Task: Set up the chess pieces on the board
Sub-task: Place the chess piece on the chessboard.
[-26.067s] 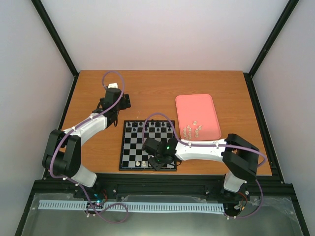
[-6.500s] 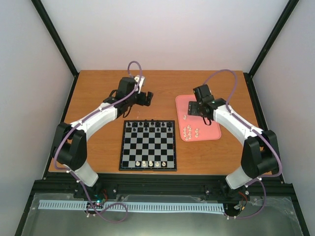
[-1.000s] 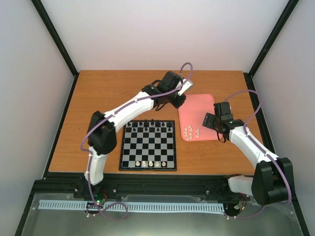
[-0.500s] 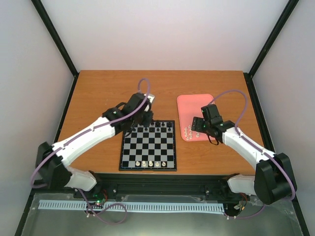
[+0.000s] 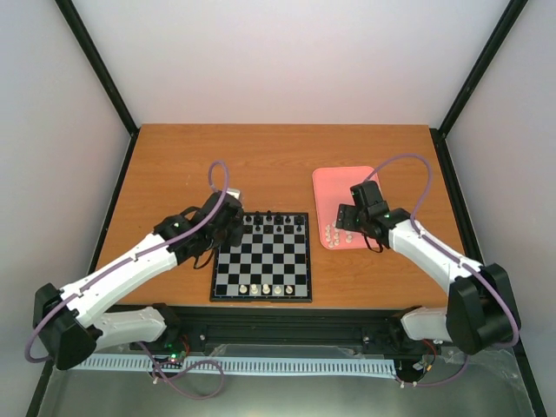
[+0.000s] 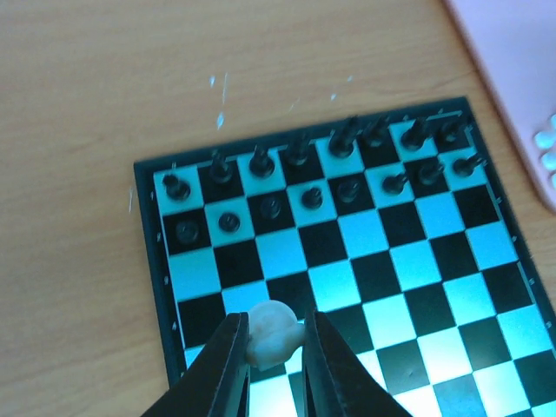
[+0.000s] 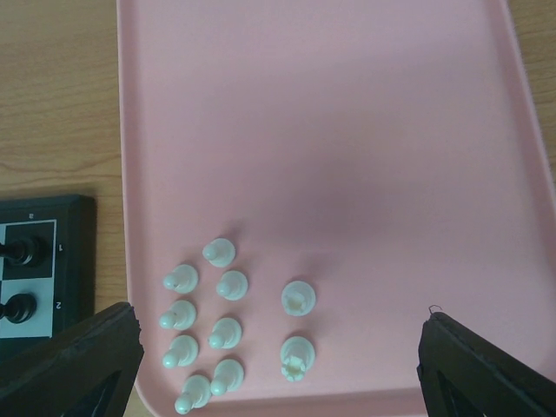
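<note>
The board lies at the table's near middle, with black figures along its far rows and several cream-white chess pieces on its near row. My left gripper hovers over the board's far-left part. In the left wrist view that gripper is shut on one cream-white piece, held above the board. Above the near-left part of the pink tray, my right gripper stands open. Between its wide fingers lie several pawns and two rooks.
The pink tray sits just right of the board, and the board's corner with black figures shows at the left of the right wrist view. Bare wooden table surrounds both. Black frame posts stand at the table's corners.
My left arm has swung from the tray's far-left edge back over the board's far-left part. The right gripper has shifted slightly toward the tray's near-left corner.
</note>
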Controlling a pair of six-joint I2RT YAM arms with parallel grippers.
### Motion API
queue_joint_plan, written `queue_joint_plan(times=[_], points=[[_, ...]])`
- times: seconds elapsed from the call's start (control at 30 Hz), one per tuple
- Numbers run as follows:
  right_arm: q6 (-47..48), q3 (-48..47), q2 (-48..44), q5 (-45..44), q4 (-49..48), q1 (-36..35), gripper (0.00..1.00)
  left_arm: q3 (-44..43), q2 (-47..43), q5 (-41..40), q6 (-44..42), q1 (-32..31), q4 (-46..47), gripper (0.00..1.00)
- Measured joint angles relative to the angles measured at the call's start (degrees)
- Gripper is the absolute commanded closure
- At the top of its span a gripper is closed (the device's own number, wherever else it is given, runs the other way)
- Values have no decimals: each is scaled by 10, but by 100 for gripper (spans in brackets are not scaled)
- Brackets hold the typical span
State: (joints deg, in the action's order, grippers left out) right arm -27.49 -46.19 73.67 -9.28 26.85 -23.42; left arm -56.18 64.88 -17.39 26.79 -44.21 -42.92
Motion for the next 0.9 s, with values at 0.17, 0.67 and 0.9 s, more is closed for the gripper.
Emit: queue_joint_plan(times=[0.17,0.67,0.9], points=[[2,-10,41,4,-1,-9,0,37,-26,10,37,0,-21,99],[5,-19,63,-9,-5,-42,0,138,-146,35,125,-17,-62,99],[7,-19,64,-21,-5,-54,0,186,-111,9,181,-86,-42,99]])
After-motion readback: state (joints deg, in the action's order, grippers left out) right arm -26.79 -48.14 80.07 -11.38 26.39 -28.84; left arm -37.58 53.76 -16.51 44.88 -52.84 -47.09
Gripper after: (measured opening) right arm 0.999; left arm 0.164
